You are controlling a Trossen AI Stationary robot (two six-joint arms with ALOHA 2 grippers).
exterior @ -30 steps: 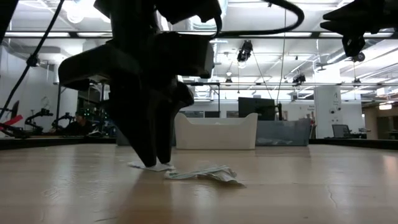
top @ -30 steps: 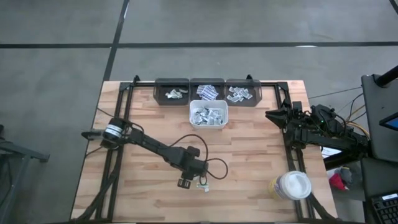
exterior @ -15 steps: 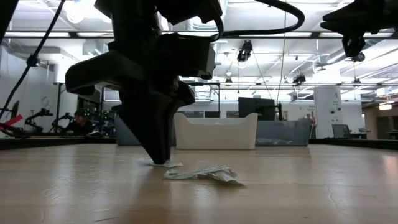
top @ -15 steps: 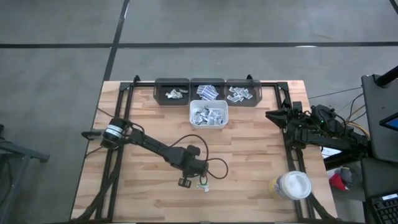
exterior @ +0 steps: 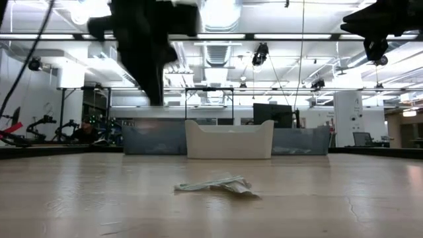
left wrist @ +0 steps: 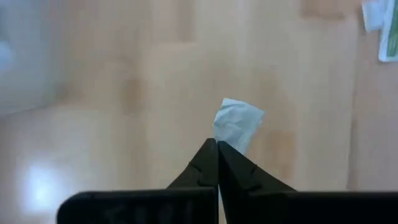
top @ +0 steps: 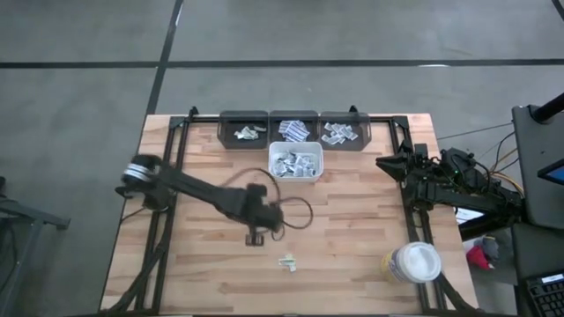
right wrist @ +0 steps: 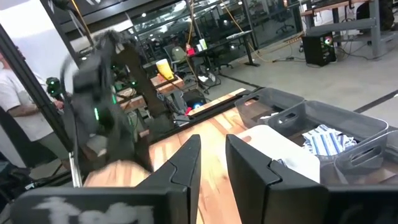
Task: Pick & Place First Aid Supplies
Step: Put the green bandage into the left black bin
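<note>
My left gripper (top: 256, 238) hangs above the middle of the table, shut on a small white sachet (left wrist: 237, 122), one of the first aid supplies. In the low view it shows blurred, high above the wood (exterior: 156, 92). More sachets, white and greenish (top: 287, 261) (exterior: 216, 185), lie flat on the table nearer the front edge. Other sachets fill the white bin (top: 295, 164) and three dark bins (top: 293, 129). My right gripper (top: 384, 163) waits at the table's right side, open (right wrist: 212, 158), with nothing between its fingers. My left gripper pinches one end of the white sachet (left wrist: 225, 140) between its two fingertips (left wrist: 208, 155). The fingers come from above, pointing steeply down. The sachet sticks out past the tips, slightly crumpled, lifted clear of the table.
A white round lidded tub (top: 413, 262) stands at the front right. Dark frame rails (top: 167, 176) run along the table's left and right sides. Bare wood lies between the white bin and the loose sachets.
My left gripper has shut on one white sachet beside the small pile, then risen and gone toward the far edge with it. The sachet is lifted clear. The other sachets have stayed on the table.
</note>
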